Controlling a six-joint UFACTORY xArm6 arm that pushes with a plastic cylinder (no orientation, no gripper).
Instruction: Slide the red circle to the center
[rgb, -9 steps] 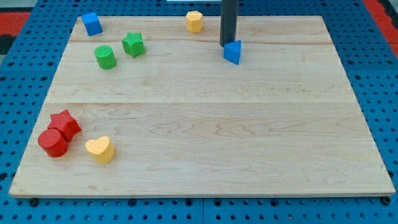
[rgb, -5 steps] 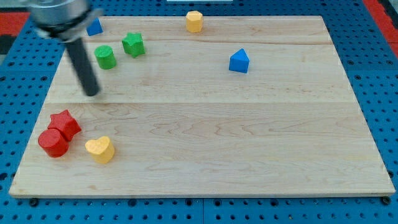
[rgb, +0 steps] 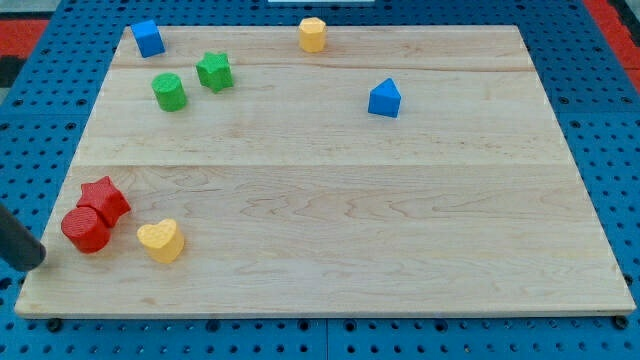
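Observation:
The red circle sits near the board's lower left corner, touching the red star just above it. My tip is at the view's far left, just left of and slightly below the red circle, a short gap apart. The rod enters from the left edge. A yellow heart lies just right of the red circle.
A green circle and green star sit at upper left. A blue cube is at the top left corner. A yellow hexagon is at top middle. A blue triangular block is right of centre top.
The rod has swept from beside the blue triangular block at the top, across to the left side, and now down to the lower left beside the red circle. That block has shifted slightly down and to the right; no other block has moved.

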